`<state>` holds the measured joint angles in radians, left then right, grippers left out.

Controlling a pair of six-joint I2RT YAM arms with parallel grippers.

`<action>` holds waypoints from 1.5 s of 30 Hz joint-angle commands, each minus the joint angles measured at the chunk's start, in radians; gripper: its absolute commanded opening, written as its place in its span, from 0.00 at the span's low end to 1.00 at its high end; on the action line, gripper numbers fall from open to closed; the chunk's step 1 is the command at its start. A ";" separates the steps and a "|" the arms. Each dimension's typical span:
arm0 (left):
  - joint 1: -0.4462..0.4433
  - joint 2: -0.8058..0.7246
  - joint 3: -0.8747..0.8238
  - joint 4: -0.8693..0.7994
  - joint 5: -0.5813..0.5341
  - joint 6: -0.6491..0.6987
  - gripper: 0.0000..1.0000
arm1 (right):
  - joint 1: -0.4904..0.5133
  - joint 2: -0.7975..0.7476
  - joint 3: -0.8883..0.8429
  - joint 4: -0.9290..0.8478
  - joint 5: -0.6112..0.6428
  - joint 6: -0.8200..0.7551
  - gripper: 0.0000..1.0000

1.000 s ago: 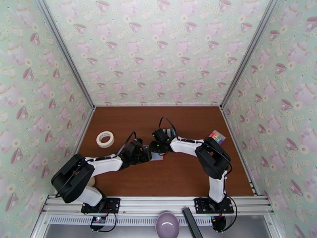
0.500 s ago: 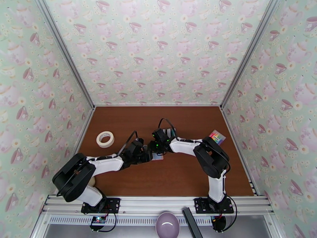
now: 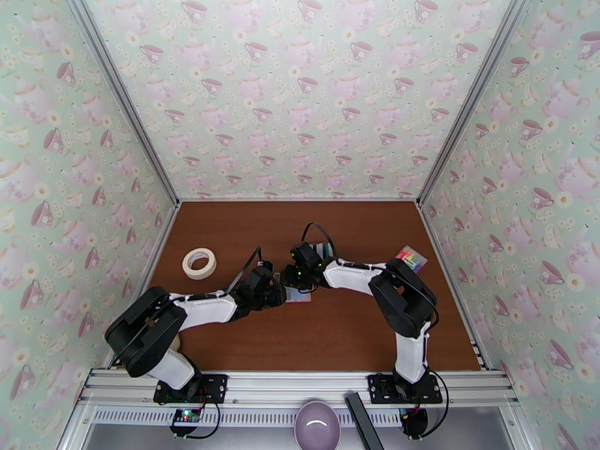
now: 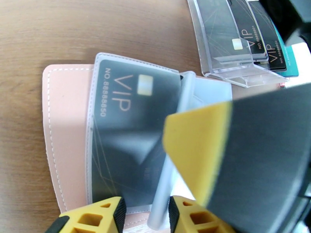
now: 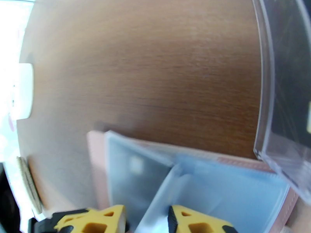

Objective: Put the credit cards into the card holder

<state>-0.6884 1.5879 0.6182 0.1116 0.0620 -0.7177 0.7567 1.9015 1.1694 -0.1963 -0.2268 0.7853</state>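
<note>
pink card holder [image 4: 66, 125] lies open on the worktop [image 4: 97, 28], one black card [image 4: 128, 133] pocketed. above it our left hand [image 4: 145, 216] and right hand [image 5: 147, 222] straddle clear leaves [image 4: 184, 98]; we cannot tell their grip. we should part them gently.

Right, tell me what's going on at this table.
Both arms are at the pink card holder, lying open on the table. One black VIP card already sits in a clear pocket. The left arm has its jaws astride an upright pocket leaf, not closed on it; the right arm has its jaws at the pockets too. More cards wait in the clear rack.
</note>
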 commanded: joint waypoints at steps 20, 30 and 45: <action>-0.004 0.067 -0.043 -0.088 -0.007 -0.028 0.38 | -0.031 -0.101 -0.112 0.002 0.024 -0.007 0.40; -0.005 0.055 -0.045 -0.087 0.004 -0.031 0.38 | -0.031 -0.038 -0.062 0.056 -0.038 0.016 0.40; -0.005 -0.103 -0.007 -0.190 -0.010 0.011 0.50 | -0.020 -0.043 -0.013 0.112 -0.091 0.067 0.41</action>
<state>-0.6891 1.5288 0.6170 0.0242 0.0628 -0.7265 0.7269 1.8519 1.1213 -0.1055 -0.2924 0.8322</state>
